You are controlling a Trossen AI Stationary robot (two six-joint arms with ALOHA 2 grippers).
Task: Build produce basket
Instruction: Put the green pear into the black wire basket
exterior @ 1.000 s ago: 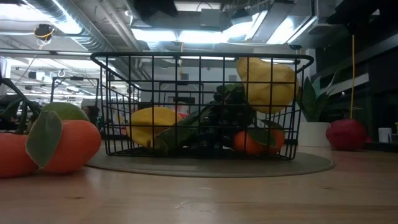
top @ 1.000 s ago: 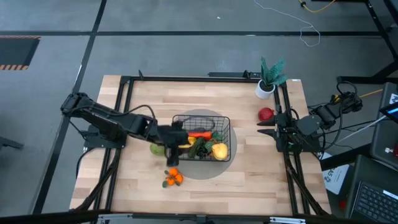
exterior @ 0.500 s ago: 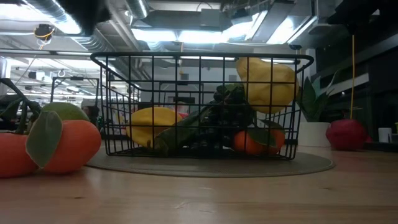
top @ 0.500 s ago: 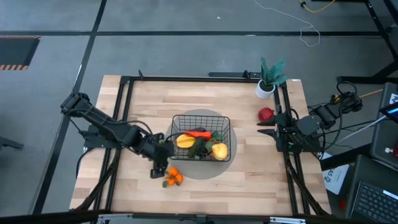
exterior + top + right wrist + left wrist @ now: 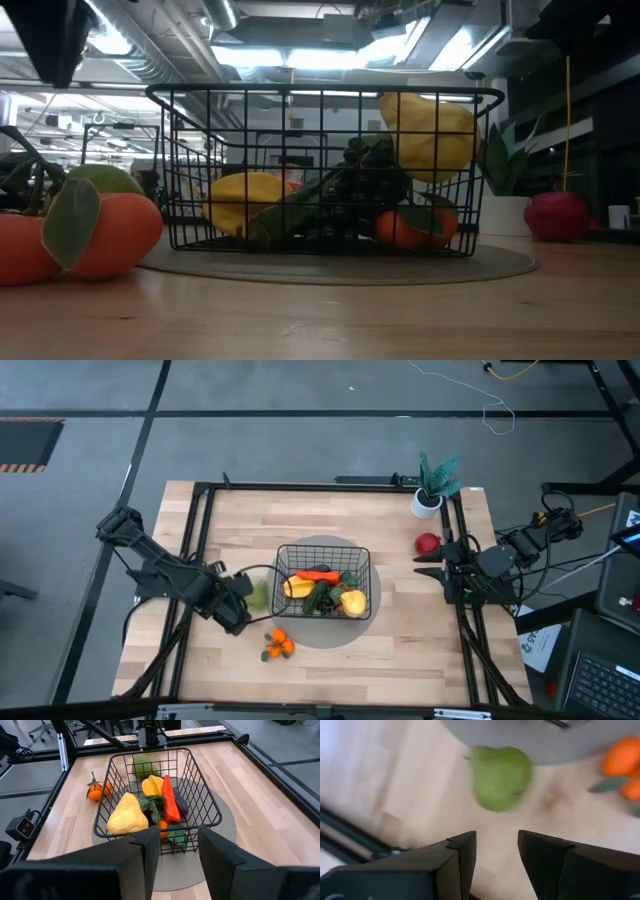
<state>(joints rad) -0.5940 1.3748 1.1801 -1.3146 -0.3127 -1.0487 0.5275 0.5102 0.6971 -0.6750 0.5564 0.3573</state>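
Note:
The black wire basket [image 5: 323, 580] stands on a round grey mat. It holds a yellow piece [image 5: 295, 587], an orange carrot [image 5: 320, 574], dark and green pieces and a yellow pear-shaped fruit [image 5: 127, 815]. A green pear [image 5: 258, 595] lies on the table at the mat's left rim. Three small oranges with leaves [image 5: 278, 645] lie near the basket's near-left corner, and a red apple [image 5: 428, 543] lies to the right. My left gripper [image 5: 496, 845] is open, above the table on the near-left side of the pear [image 5: 500, 777]. My right gripper [image 5: 177, 840] is open at the table's right side.
A teal plant in a white pot [image 5: 432, 488] stands at the far right corner. Black frame rails [image 5: 200, 550] run along the table's left, right and far sides. Bare wood shows in front of the mat [image 5: 330, 265] and between the basket and the apple.
My left gripper has drawn back from the basket's left wall toward the table's near-left, past the pear, and now sits beside the pear. The yellow piece stays in the basket's left part. The right arm has kept still.

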